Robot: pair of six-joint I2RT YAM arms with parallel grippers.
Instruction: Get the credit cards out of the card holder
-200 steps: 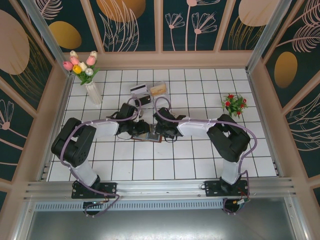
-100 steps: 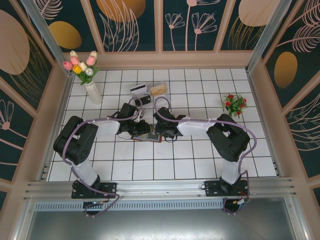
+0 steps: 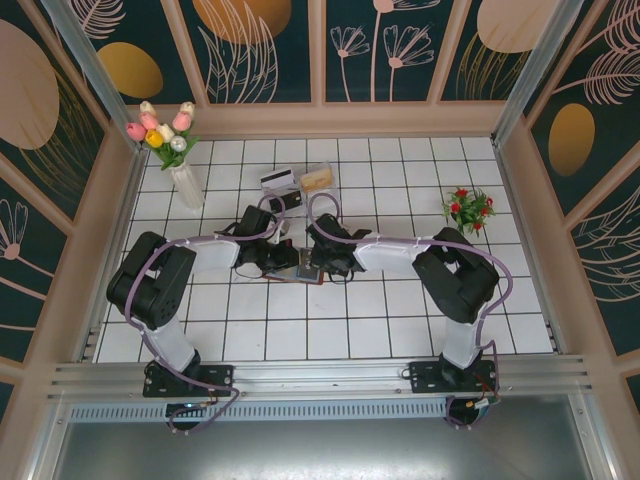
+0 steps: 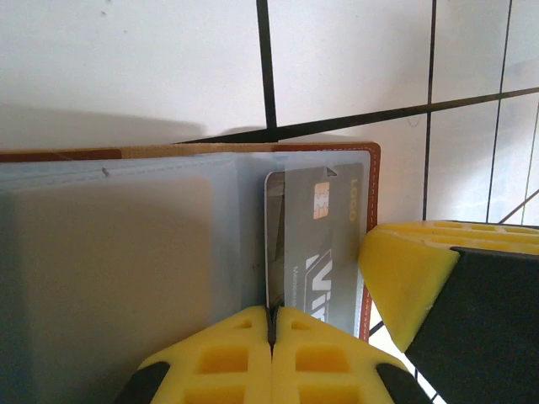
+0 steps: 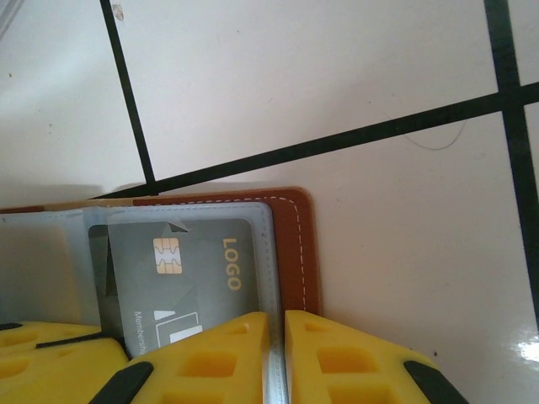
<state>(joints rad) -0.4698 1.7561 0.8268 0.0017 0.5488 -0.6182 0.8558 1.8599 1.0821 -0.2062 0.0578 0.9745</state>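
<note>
On the white tiled worktop (image 3: 400, 320) we see the brown leather-look folding card holder (image 3: 300, 275) lying open between the two arms. From above, the wrists cover most of it. Its clear plastic sleeves face up inside the stitched brown rim.

One grey credit card (image 5: 189, 269), with a gold chip and the word LOGO, sits in the sleeve nearest that rim. Its lower part is cut off behind the yellow jaws. The other sleeves look frosted, and we cannot tell whether they hold cards.

The left gripper (image 4: 272, 332) has its jaws pressed together. The card's long edge runs straight into their seam, but we cannot make out whether they pinch the card itself or only the sleeve leaf.

The right gripper (image 5: 276, 337) has its jaws slightly open, astride the sleeve edge of the card holder just inside the rim.

Farther back stands a clear plastic two-compartment tray (image 3: 300, 180). It holds a white card with a dark stripe and a pale yellow item.
</note>
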